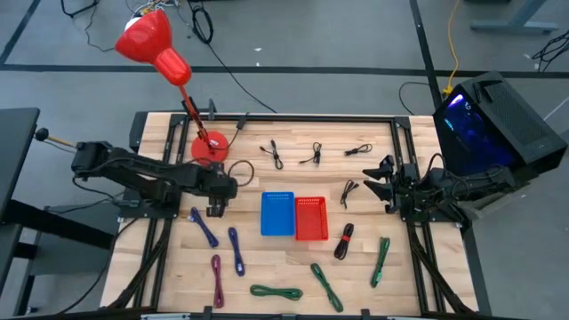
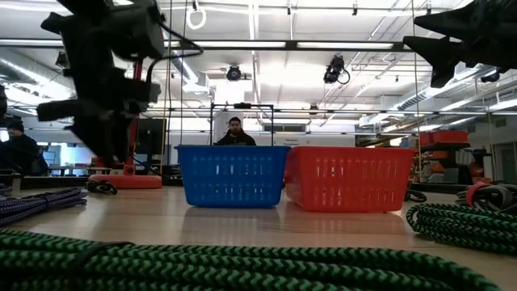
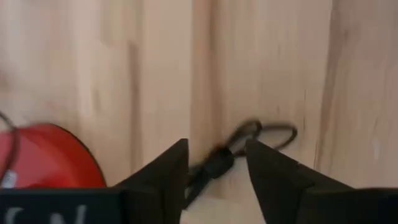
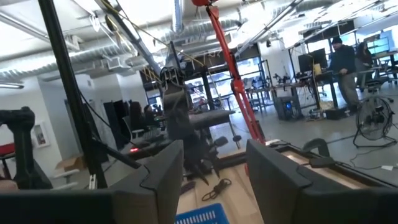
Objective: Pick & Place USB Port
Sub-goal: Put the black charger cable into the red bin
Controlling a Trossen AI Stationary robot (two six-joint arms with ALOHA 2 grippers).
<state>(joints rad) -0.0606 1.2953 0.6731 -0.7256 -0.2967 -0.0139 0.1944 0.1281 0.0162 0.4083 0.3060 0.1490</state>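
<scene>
Fingers of left gripper spread, black cable between them only in wrist view, red base near, right gripper parted, waiting.

Bare wood before both baskets

Your worktop is pale, smooth wood planking. The blue basket and red basket are perforated plastic. The green cable looks braided and rough.

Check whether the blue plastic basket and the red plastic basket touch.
Touching. In the high view the blue plastic basket and the red plastic basket share one edge with no wood between; the low view agrees.
</scene>
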